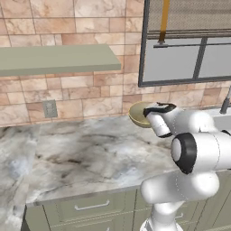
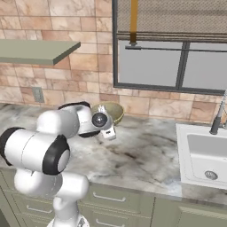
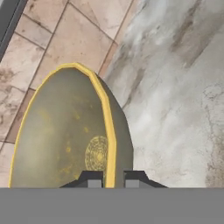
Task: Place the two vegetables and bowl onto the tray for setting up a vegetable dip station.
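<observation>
The olive-beige bowl (image 1: 138, 113) (image 2: 111, 111) stands on the marble counter against the tiled back wall. In the hand view the bowl (image 3: 61, 131) fills the left half, its yellow rim running down between the two dark fingertips. My gripper (image 3: 113, 180) is shut on that rim, one finger inside the bowl and one outside. In the base views the white hand reaches over the bowl's near edge. The two vegetables and the tray are out of view.
Marble counter (image 1: 90, 149) stretches wide to the left of the bowl. A white sink (image 2: 204, 155) with a faucet (image 2: 218, 116) lies to the right. A green shelf (image 1: 54, 58) hangs on the wall, and a window (image 1: 189, 58) sits above the bowl.
</observation>
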